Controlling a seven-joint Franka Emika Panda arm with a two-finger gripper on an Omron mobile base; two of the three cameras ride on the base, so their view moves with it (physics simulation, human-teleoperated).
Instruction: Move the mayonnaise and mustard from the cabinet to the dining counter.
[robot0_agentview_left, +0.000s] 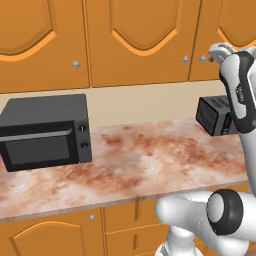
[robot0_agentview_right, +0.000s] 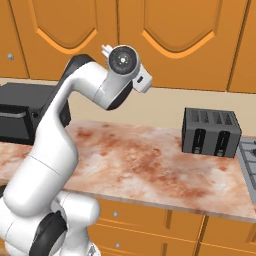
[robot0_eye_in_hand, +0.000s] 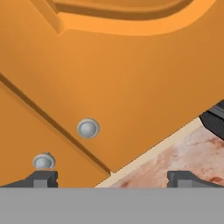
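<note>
Closed cabinet faces raised, wide-open pincer.

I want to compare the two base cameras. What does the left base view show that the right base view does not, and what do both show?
Left base view alone: the whole front of the black box-shaped microwave, with glass door and two knobs.

Right base view alone: the front of the dark grey slotted toaster, and a grey stove corner at the right edge.

Both: closed orange arched-panel wall cabinet doors, the reddish marbled wall counter, the white arm.
</note>
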